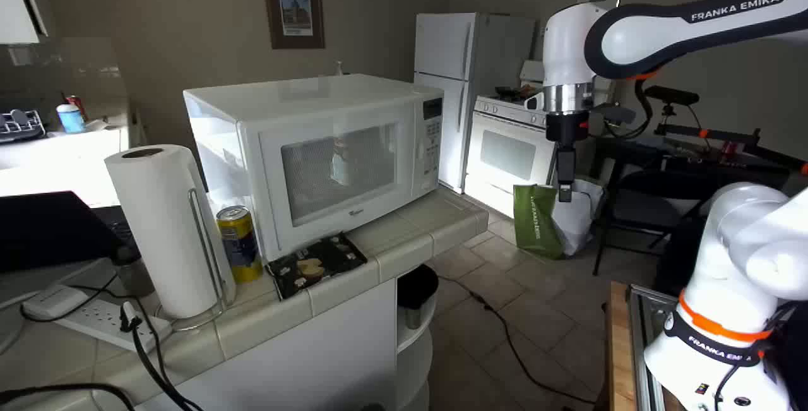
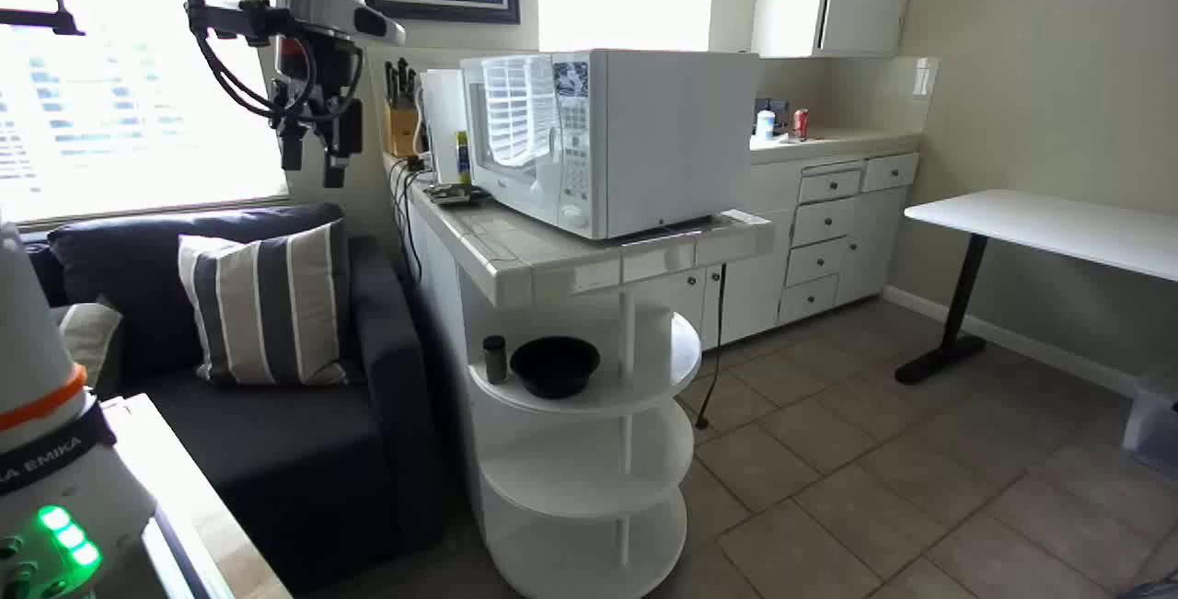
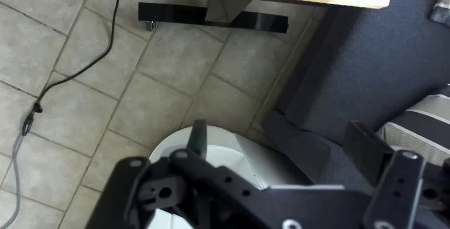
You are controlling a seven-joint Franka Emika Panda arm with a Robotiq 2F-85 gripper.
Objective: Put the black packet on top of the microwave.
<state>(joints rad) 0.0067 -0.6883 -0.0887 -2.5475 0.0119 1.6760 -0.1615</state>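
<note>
The black packet point(image 1: 328, 267) lies flat on the tiled counter, just in front of the microwave point(image 1: 303, 96), with its front end by the counter edge. It has light yellowish markings. In an exterior view the packet point(image 2: 451, 194) shows small and edge-on beside the microwave point(image 2: 676, 139). The microwave is white, its door shut and its top bare. My gripper point(image 1: 565, 193) hangs in the air, away from the counter, pointing down. In an exterior view the gripper point(image 2: 313, 162) shows its fingers apart. In the wrist view the gripper point(image 3: 281, 139) is open and empty; neither packet nor microwave shows there.
A yellow can point(image 1: 238, 244) and a paper towel roll point(image 1: 167, 234) stand beside the microwave. A power strip point(image 1: 95, 316) with cables lies on the counter point(image 1: 404, 259). Rounded shelves point(image 2: 589, 479) holding a black bowl point(image 2: 555, 366) are under the counter end. A dark sofa point(image 2: 267, 461) stands beside it.
</note>
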